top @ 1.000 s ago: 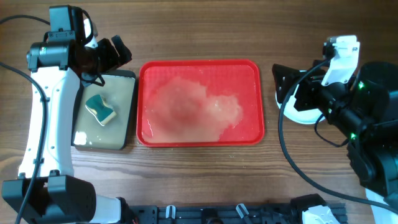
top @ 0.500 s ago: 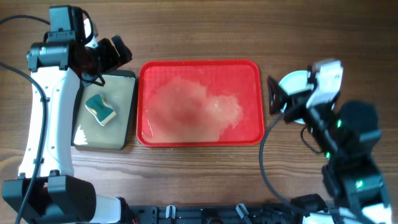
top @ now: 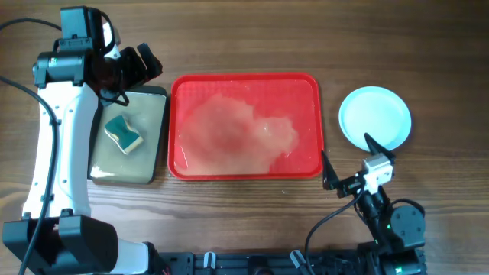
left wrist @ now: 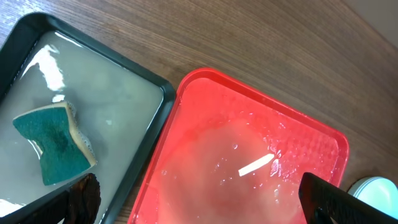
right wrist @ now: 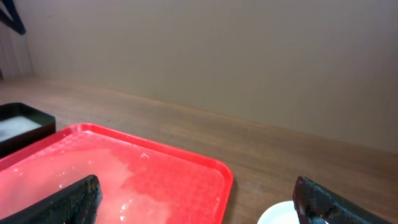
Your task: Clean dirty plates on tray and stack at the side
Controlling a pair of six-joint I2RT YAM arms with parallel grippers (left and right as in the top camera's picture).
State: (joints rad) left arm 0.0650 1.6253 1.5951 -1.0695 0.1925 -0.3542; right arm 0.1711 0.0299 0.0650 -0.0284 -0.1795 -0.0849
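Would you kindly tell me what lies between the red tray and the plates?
Only a bare strip of wooden table separates tray from plates, per the overhead view.

Right claw (top: 352, 160) open over bare tabletop (top: 252, 218), pale plate (top: 374, 117) just beyond it, wet red tray (top: 309, 88) at its left; left claw (top: 144, 67) open, sponge (top: 124, 134) in black tray (top: 153, 164) beneath.

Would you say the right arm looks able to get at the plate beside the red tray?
Probably yes: the plate lies uncovered right of the tray, and the open right gripper hovers close by with nothing between them.
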